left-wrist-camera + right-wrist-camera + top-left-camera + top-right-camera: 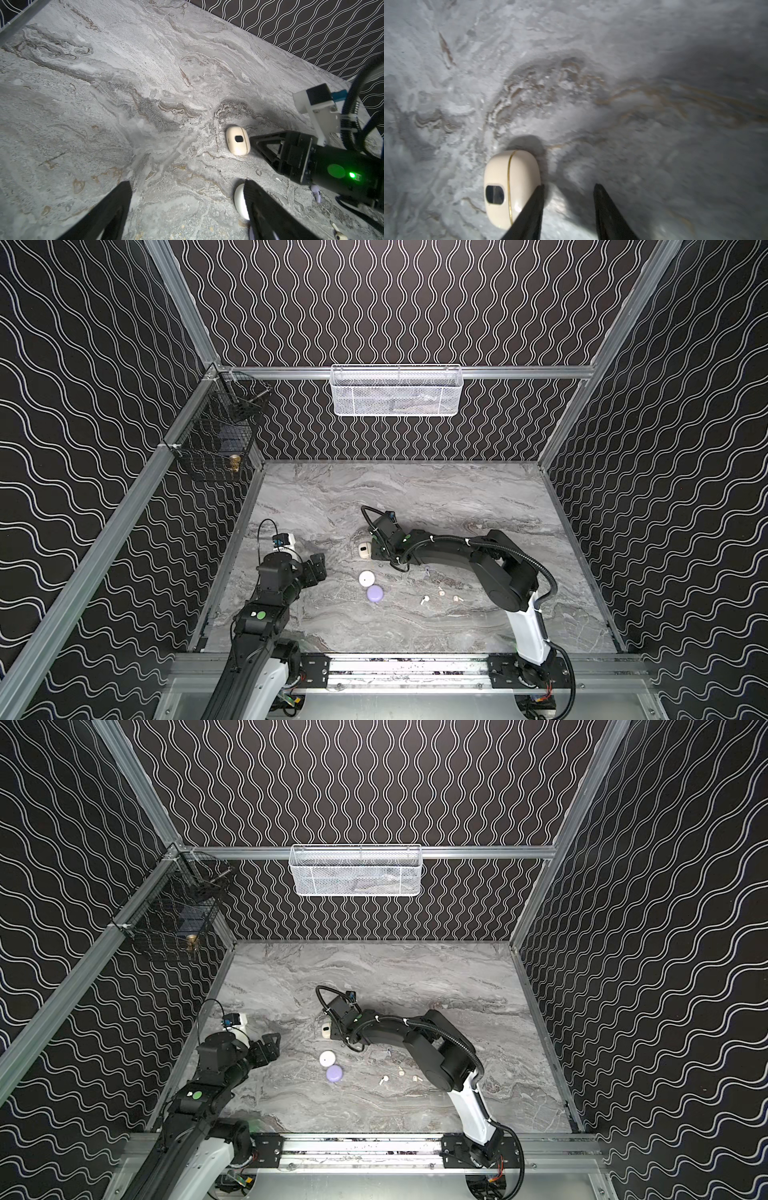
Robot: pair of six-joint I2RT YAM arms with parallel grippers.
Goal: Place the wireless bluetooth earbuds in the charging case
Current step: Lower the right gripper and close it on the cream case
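Observation:
A shut cream charging case lies mid-table. My right gripper is open and empty just beside it; one finger overlaps the case's edge, and the case lies outside the jaws. Nearer the front sit a white round case and a lavender case. Loose on the table to their right are a white earbud, two cream earbuds and a lavender earbud. My left gripper hovers open and empty at the left.
The right arm stretches low across the table from the right, just behind the earbuds. A white mesh basket hangs on the back wall. A black wire basket hangs on the left rail. Metal rails border the marble table.

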